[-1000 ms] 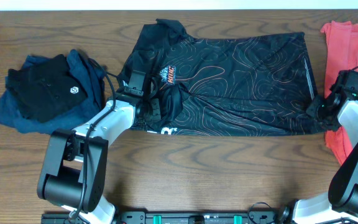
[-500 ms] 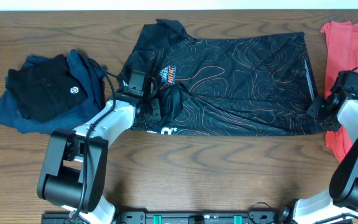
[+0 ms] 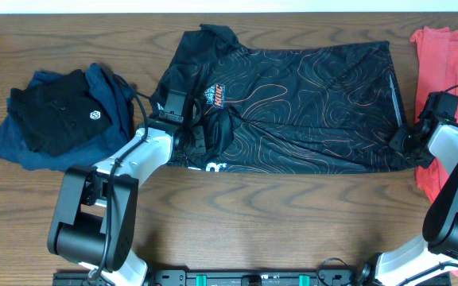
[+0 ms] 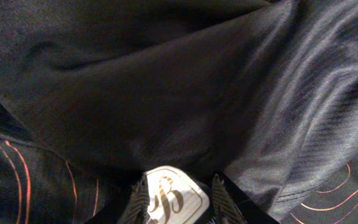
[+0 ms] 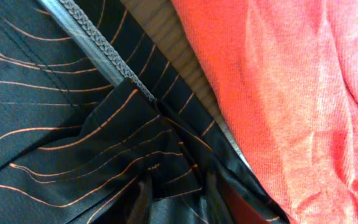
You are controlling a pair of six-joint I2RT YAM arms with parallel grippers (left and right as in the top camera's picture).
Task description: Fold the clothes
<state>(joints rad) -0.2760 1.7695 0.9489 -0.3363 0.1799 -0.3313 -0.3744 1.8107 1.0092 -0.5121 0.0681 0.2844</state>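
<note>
Lying across the brown wooden surface (image 3: 277, 214), the large black short-sleeved jersey with thin orange contour lines (image 3: 308, 103) looks barely begun. The left pincer (image 3: 199, 137) grips bunched fabric by its white label (image 4: 166, 194), the right pincer (image 5: 178, 199) pinches the hem corner (image 5: 132, 87), and only the near side is folded in over the body.

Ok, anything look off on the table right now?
The black jersey isn't flat: cloth is bunched into a lump at the left gripper by the chest logo. The dark shirts at left lie in a rumpled heap.
</note>
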